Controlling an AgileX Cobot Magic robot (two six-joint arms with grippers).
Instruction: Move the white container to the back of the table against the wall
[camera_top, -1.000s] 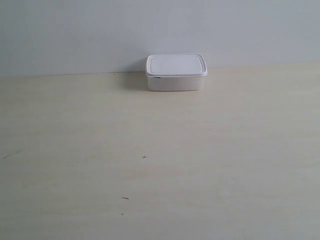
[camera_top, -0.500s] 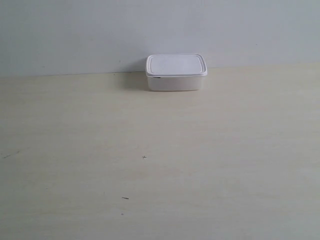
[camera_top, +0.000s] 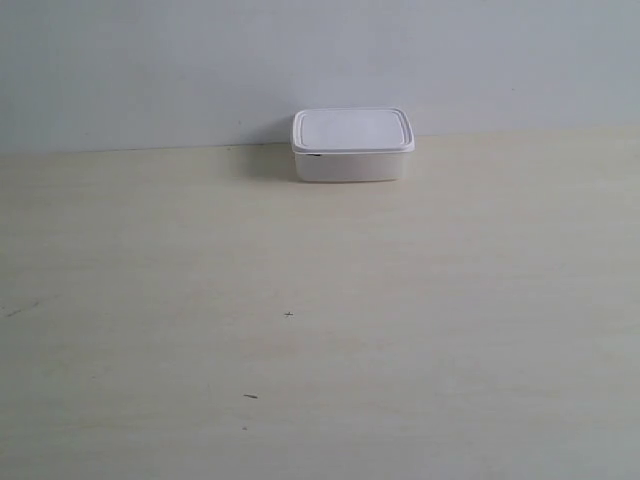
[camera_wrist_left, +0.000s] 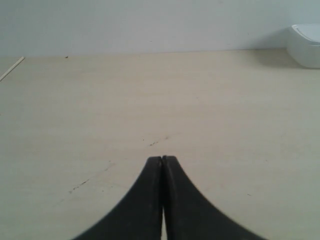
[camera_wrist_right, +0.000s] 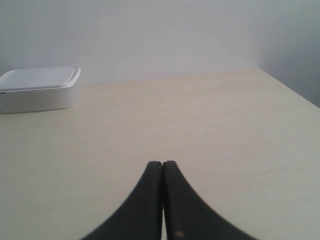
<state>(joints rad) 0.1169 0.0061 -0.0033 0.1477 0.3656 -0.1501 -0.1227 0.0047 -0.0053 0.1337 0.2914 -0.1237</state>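
Left wrist view puts the left gripper (camera_wrist_left: 162, 159) closest to the lens. Its two black fingers are pressed tip to tip with nothing between them, above bare table (camera_wrist_left: 100, 100). The right wrist view shows the same of the right gripper (camera_wrist_right: 162, 163), closed on itself and empty. Each one is well apart from the white container (camera_wrist_right: 37, 90), which appears far ahead of the fingertips and only near the border of each wrist picture.

In the exterior view neither arm shows. From the middle of the table the container (camera_top: 350, 166) sits at about 12 o'clock, a touch toward 1 o'clock, on the far edge where the table meets the wall (camera_top: 200, 60). Its rear side is touching the wall or lies just beside it; I cannot tell whether a sliver of gap remains.

Judged from this, the move looks done, or as good as done: the box is at the back and no gripper holds it. At most a last nudge against the wall could be left.

The container is low and rectangular with rounded corners. Its flat lid (camera_top: 352, 128) has a raised rim and looks fully seated and level. A soft shadow (camera_top: 270, 160) falls at its 9 o'clock side, and tiny dark specks (camera_top: 289, 314) lie at its 6 o'clock.
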